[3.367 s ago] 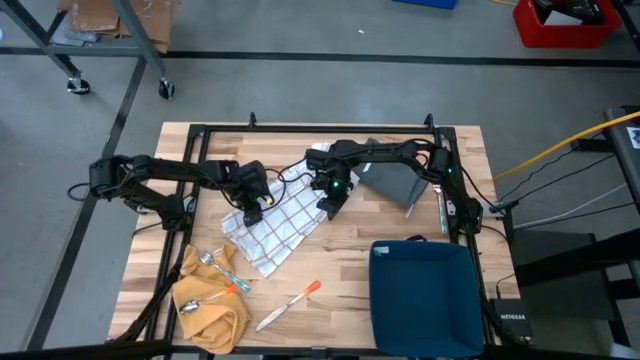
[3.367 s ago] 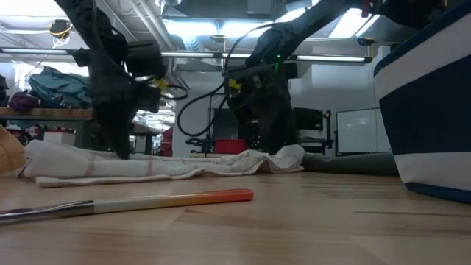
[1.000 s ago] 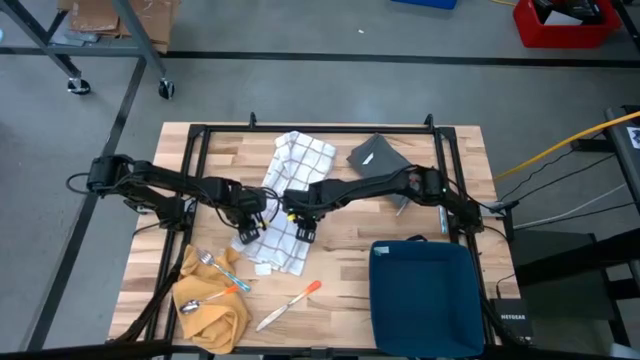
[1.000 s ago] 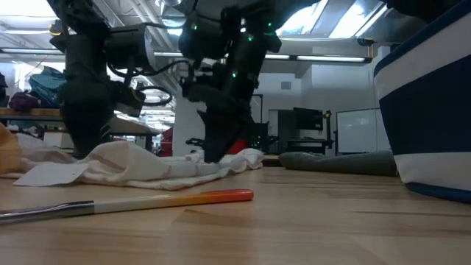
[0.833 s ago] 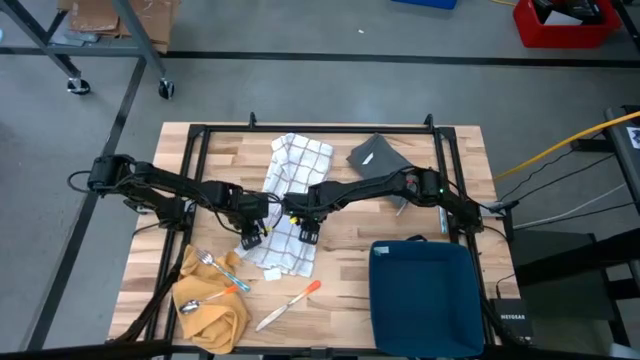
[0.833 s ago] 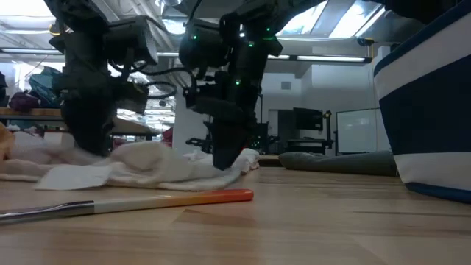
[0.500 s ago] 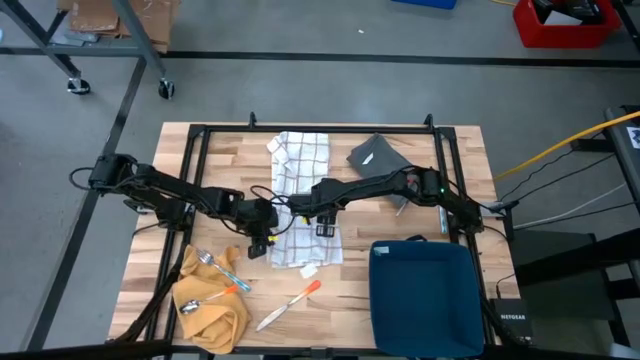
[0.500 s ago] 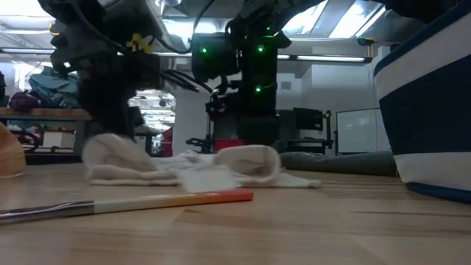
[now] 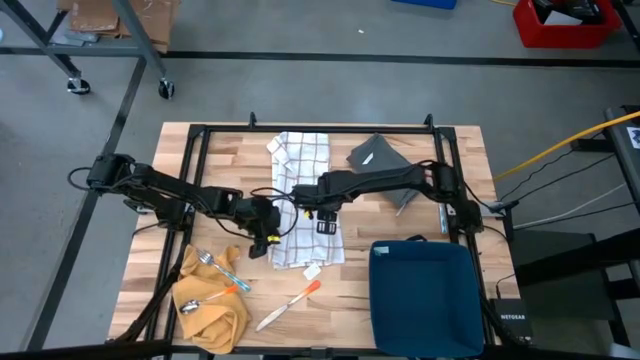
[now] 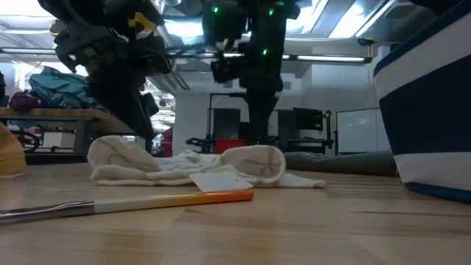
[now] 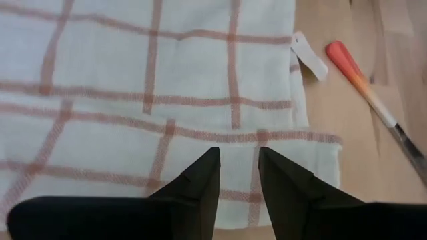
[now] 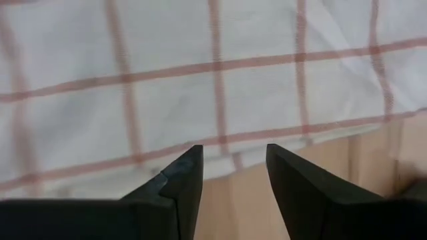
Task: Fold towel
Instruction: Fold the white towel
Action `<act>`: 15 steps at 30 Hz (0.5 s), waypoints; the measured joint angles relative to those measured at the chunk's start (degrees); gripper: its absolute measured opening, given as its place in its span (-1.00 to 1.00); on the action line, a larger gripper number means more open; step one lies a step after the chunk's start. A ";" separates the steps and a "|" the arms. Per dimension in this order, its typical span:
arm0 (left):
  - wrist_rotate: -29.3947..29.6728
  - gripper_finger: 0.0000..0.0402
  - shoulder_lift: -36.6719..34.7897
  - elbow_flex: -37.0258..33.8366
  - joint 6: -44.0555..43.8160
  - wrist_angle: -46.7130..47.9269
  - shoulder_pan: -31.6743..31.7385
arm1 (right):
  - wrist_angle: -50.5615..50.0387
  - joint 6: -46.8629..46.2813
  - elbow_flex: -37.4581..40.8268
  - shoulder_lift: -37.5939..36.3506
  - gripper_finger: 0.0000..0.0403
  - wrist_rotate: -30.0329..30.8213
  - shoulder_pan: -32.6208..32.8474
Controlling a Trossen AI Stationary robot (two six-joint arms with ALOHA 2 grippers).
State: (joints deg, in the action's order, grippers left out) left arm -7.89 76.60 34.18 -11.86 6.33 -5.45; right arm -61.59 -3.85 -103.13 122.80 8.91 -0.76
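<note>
Your left gripper (image 11: 237,175) and right gripper (image 12: 233,175) hover open, holding nothing; the checked towel (image 9: 303,205) seemingly bunches, so regrasping may crease it.

I see the towel (image 9: 303,200), white with a thin red-brown check, lying as a long strip down the middle of the desk, running from the far edge toward the near edge. Its near end is doubled over in soft rolled folds (image 10: 184,165), and a small white tag (image 11: 309,56) sticks out at the middle of the near edge.
</note>
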 joint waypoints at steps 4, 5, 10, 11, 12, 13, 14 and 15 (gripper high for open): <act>0.12 -0.51 0.00 0.01 7.98 0.22 -1.33 | -2.14 -0.51 -0.02 -1.20 -0.17 -5.56 0.05; 0.02 -0.51 0.00 0.01 10.05 0.26 -1.72 | -3.20 -0.66 -0.02 -1.20 -0.17 -7.14 0.05; 0.18 -0.51 0.11 0.01 15.42 0.47 -2.84 | -7.45 -0.82 0.00 -1.10 -0.17 -13.52 0.17; 0.19 -0.51 0.11 0.01 15.52 0.52 -2.84 | -8.07 -0.82 0.00 -1.04 -0.17 -14.19 0.45; 0.19 -0.51 0.11 0.01 15.51 0.61 -2.84 | -8.59 -0.83 0.00 -1.00 -0.17 -14.54 0.54; 0.21 -0.51 0.11 0.01 15.38 0.70 -2.84 | -9.12 -0.82 0.00 -1.00 -0.17 -14.53 0.91; 0.21 -0.51 0.11 0.01 15.30 0.79 -2.84 | -9.53 -0.82 0.00 -1.00 -0.17 -14.49 1.27; 0.21 -0.51 0.11 0.01 15.30 0.80 -2.84 | -9.63 -0.80 -0.02 -1.00 -0.17 -14.49 1.72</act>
State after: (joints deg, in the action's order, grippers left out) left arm -7.68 76.71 34.20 3.44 7.13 -8.29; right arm -71.22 -4.64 -103.15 121.80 -5.59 0.96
